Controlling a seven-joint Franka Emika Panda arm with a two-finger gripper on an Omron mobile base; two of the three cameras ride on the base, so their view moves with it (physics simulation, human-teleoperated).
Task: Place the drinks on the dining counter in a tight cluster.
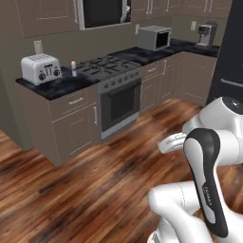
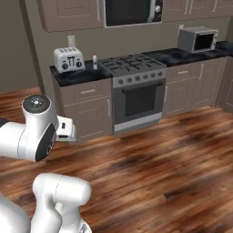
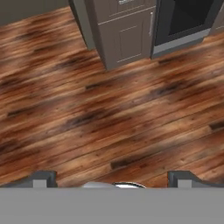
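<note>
Task looks unstarted: tool [image 3: 112, 177] spread, holding nothing, over wood floor [image 3: 109, 109]; slim white red-capped bottle [image 1: 73, 67] stands beside toaster [image 1: 41, 68] on far narrow tabletop [image 1: 57, 85].

Narrow black marble worktop [image 1: 57, 86] left of stove [image 1: 107, 66]: silver toaster [image 1: 41, 68] on it, slim white red-capped bottle [image 1: 73, 67] upright just beside toaster, toward stove. Worktop right of stove carries microwave [image 1: 154, 37]. Wood floor [image 1: 95, 190] below.
</note>
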